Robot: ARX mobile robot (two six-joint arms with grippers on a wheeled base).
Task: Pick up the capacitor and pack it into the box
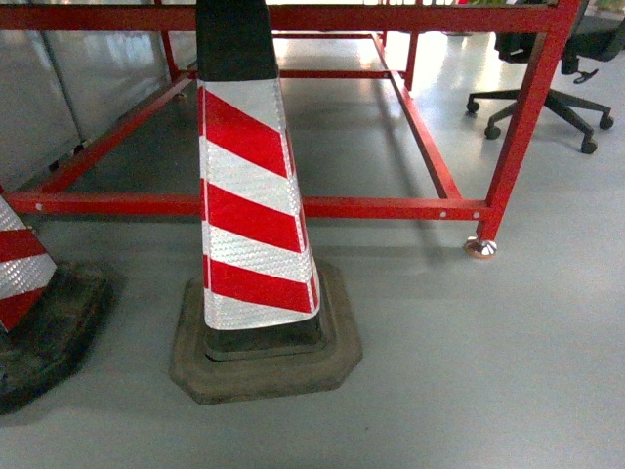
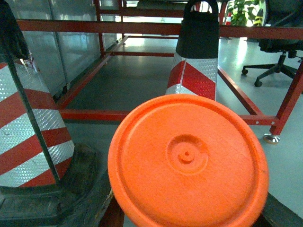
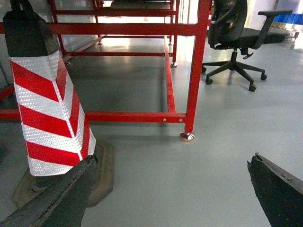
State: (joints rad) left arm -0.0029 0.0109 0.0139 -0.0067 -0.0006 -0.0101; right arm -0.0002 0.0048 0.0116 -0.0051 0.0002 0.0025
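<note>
Right gripper shows in its own wrist view as two dark, worn fingers at the bottom corners, spread wide apart with only bare grey floor between them. The left gripper is partly closed on something: its wrist view is filled low down by a round orange plastic disc with a small raised hub at its centre, and no fingers show.

Landmark for the rest is the tall red-and-white striped traffic cone with a black top and a dark rubber base. It stands on the floor just in front of the low rail of a red metal frame. A second striped cone sits to its left at the picture's edge. Beyond the frame, to the right of the landmark cone, is a black office chair on castors.

Neither the capacitor nor the box appears in any view.
</note>
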